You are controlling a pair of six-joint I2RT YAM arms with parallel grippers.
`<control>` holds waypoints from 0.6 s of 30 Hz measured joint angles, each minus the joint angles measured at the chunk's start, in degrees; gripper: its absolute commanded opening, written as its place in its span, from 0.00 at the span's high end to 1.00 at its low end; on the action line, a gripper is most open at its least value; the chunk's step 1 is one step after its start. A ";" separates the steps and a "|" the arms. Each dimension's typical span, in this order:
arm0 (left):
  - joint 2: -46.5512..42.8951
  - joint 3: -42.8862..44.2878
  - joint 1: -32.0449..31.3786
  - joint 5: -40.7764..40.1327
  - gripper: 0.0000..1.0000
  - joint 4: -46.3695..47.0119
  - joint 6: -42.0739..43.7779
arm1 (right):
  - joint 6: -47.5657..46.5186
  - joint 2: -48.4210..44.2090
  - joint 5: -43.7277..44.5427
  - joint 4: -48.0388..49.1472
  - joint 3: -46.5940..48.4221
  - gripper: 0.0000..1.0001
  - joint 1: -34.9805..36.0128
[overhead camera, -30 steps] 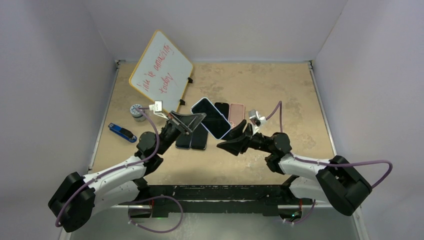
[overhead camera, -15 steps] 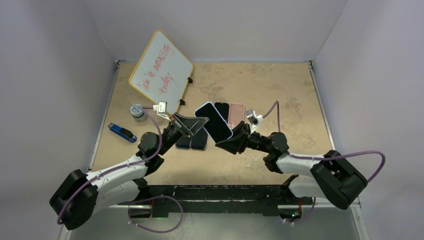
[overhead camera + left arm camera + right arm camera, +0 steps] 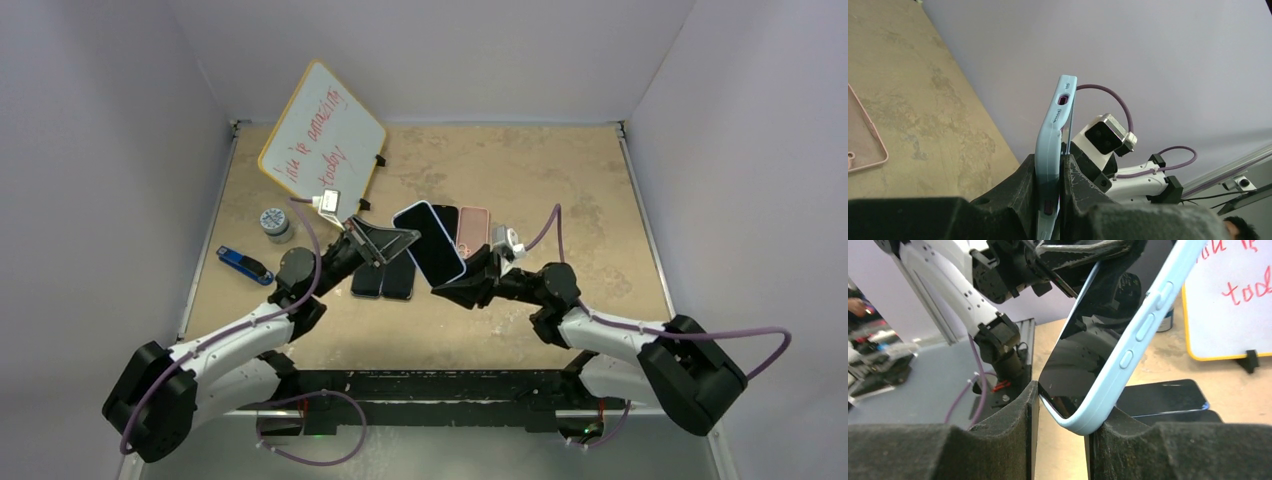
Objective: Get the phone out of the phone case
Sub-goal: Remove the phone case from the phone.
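While the phone [image 3: 430, 243] sits in its case [image 3: 1050, 145], the pair hangs tilted in the air just right of the whiteboard [image 3: 322, 130] and nearer the arms, off the table [image 3: 560, 180]. The left gripper [image 3: 1049, 175] is closed firmly on one long edge of the case, with its pads [image 3: 1078, 180] on the pale blue rim. The right gripper [image 3: 1060, 412] has its jaws either side of the lower corner, and the case rests against one pad; whether they pinch it I cannot tell. The phone is judged rigid and fairly heavy for its bulk, with a slick glass face likely to crack if dropped. The case looks like soft, matte, rubbery plastic, flexible at the lip and grippy under foam. Recommended hold: one gripper on the case rim alone, at a corner where the lip should peel most easily, and the other on the phone's body, kept off the side buttons [image 3: 1143, 327]. Risk noted: squeezing case and phone together locks them, and the phone may spring free suddenly.
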 measured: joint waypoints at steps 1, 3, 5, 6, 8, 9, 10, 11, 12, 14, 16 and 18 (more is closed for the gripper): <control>0.57 0.15 0.24 0.74 1.00 0.55 -0.68 | -2.12 -1.16 -0.31 -1.92 0.09 0.73 0.00; 1.84 0.26 0.81 1.99 1.00 1.64 -1.86 | -6.29 -2.95 -0.90 -6.12 0.59 0.73 0.02; 3.10 0.26 1.55 2.78 1.00 2.64 -3.39 | -10.69 -3.91 -1.11 -10.67 1.46 0.73 0.00; 3.52 0.26 1.79 2.97 1.00 2.78 -3.82 | -12.24 -4.04 -1.03 -12.20 1.77 0.73 0.00; 4.35 0.26 2.32 3.28 1.00 2.93 -4.42 | -15.65 -4.09 -0.92 -15.21 2.27 0.75 0.00; 4.52 0.28 2.40 3.34 1.00 2.51 -4.96 | -17.94 -4.09 -0.26 -16.37 2.38 0.76 0.00; 4.63 0.26 2.40 3.32 1.00 1.95 -5.53 | -19.74 -4.09 -0.13 -17.55 2.54 0.79 0.00; 4.72 0.26 2.43 3.30 1.00 1.55 -5.66 | -21.16 -4.09 0.37 -18.34 2.54 0.81 0.00; 4.74 0.26 2.51 3.28 1.00 1.01 -5.73 | -22.36 -4.09 0.76 -18.97 2.54 0.82 0.00; 4.70 0.31 2.78 3.41 1.00 0.28 -5.70 | -23.56 -4.09 1.42 -20.24 2.54 0.82 0.00; 4.61 0.48 2.99 3.52 1.00 -0.50 -5.55 | -24.06 -4.11 2.21 -20.92 2.54 0.80 0.00; 4.15 0.85 3.56 4.24 1.00 -2.08 -4.98 | -24.17 -4.13 2.25 -21.40 2.56 0.73 0.00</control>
